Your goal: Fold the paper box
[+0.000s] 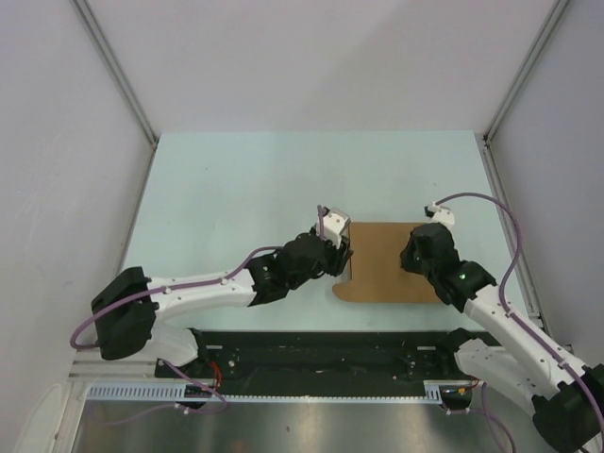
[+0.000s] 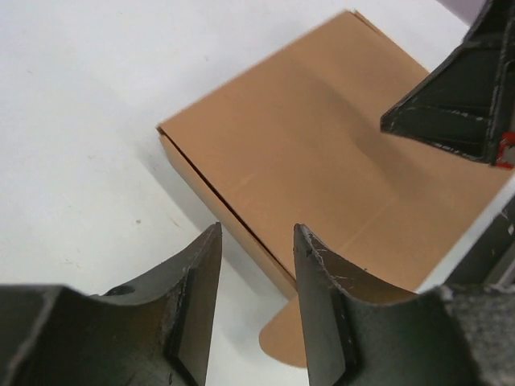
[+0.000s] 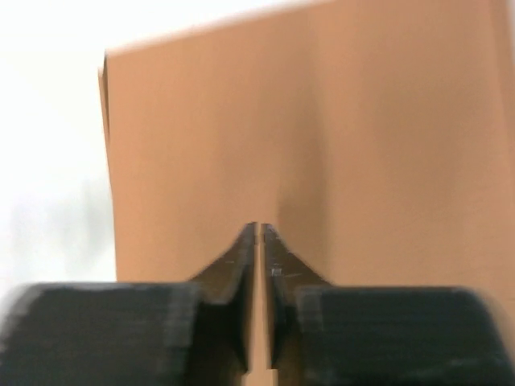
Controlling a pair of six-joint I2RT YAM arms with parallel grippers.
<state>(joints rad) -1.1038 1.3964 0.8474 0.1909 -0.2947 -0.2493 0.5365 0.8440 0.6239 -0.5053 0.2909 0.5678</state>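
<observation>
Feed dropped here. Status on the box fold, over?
Left gripper open at left edge of paper box. Right gripper shut, tips above its top. Nothing seen in the way.

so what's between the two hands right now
Only the paper box. The top view shows its flat brown panel filling the stretch from the left hand to the right hand.
</observation>
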